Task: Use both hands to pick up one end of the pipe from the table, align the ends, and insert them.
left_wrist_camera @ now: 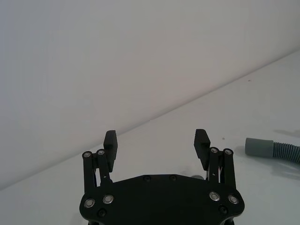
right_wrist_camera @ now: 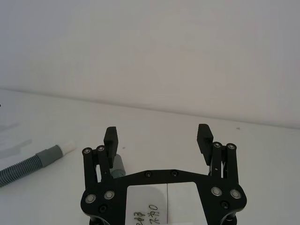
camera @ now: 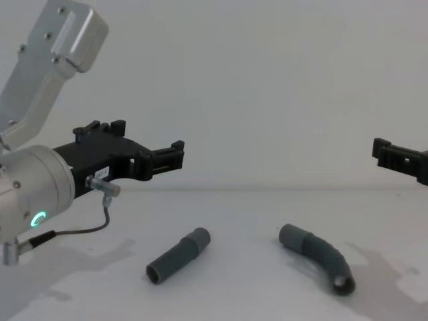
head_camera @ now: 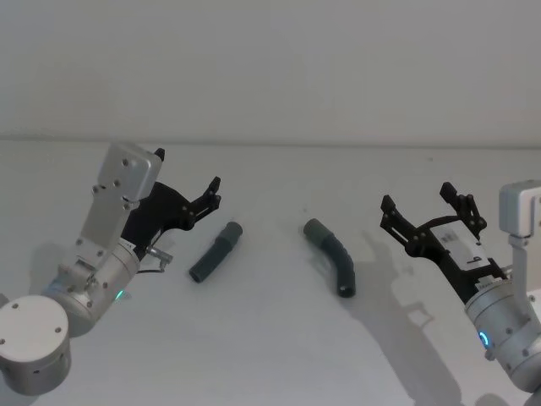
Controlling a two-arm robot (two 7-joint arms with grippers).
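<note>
Left gripper (head_camera: 187,168) and right gripper (head_camera: 418,197) hover open, flanking straight piece (head_camera: 215,252) and bent piece (head_camera: 335,255) on table (head_camera: 270,355).

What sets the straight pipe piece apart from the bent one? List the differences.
Shape: the straight piece runs in one line; the bent piece curves. Place: the straight piece lies nearer the left claw, the bent piece nearer the right claw. End: the straight piece carries a whitish tip; the bent piece's collar is plain grey. Both are dark grey, lie flat on the table, apart and ungripped.
</note>
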